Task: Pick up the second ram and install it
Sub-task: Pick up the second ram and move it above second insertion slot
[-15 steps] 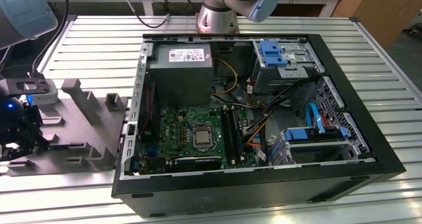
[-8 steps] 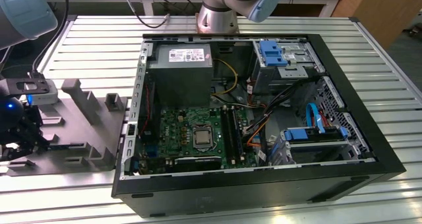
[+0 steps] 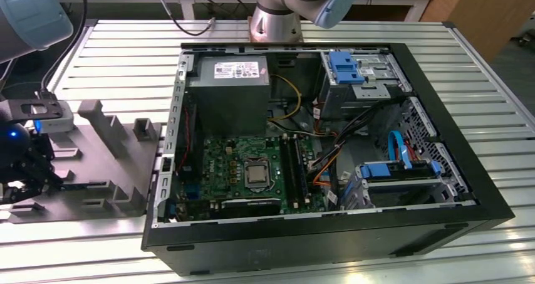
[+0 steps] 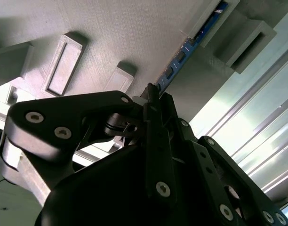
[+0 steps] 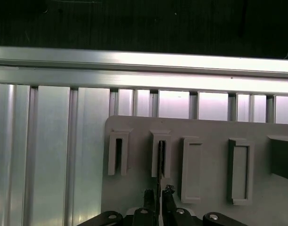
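Observation:
The second ram (image 4: 188, 44), a thin blue-green board with black chips, stands on edge in a slot of the grey holder (image 4: 111, 37). In the first wrist view the second ram (image 5: 160, 157) shows edge-on in the holder's second slot. My gripper (image 4: 151, 96) has its black fingers pressed against both sides of the stick's near end; the fingers (image 5: 148, 197) flank it closely. In the exterior view the gripper (image 3: 21, 165) hangs low over the grey holder (image 3: 100, 171) at the exterior view's left. The motherboard's long black memory slots (image 3: 291, 165) lie inside the open case.
The open black computer case (image 3: 435, 209) fills the middle of the slatted metal table (image 3: 117, 58), with a power supply (image 3: 230, 89), cables and blue drive brackets (image 3: 347, 68) inside. The arm's base (image 3: 276, 21) stands behind the case. The holder has raised grey blocks (image 3: 96, 118).

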`<state>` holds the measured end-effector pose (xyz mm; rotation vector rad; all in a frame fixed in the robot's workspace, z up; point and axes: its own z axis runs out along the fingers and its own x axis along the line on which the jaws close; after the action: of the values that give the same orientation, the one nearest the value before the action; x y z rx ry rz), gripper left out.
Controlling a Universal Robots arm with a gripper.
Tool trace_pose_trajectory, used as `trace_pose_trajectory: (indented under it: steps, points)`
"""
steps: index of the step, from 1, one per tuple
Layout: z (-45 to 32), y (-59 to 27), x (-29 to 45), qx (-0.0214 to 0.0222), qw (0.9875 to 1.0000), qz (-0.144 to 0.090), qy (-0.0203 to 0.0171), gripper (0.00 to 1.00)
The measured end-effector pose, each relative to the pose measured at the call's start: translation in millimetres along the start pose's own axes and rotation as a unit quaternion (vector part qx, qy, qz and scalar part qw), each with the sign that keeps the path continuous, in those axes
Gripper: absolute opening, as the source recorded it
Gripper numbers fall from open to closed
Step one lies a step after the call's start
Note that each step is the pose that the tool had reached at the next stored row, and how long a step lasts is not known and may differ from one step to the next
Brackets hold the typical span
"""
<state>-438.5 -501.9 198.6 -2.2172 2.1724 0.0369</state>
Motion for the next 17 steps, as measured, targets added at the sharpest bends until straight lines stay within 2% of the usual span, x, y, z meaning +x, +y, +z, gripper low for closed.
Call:
trace_pose_trajectory:
  steps: [10, 12, 13, 17]
  points:
    - [-0.1, 0.0, -0.3, -0.0001, 1.0000, 0.000, 0.0000, 0.21]
    - [-0.1, 0.1, -0.3, -0.0001, 1.0000, 0.000, 0.0001, 0.20]
    - [-0.1, 0.0, -0.3, -0.0001, 1.0000, 0.000, 0.0001, 0.13]
    - [-0.1, 0.1, -0.4, -0.0001, 1.0000, 0.000, 0.0001, 0.13]
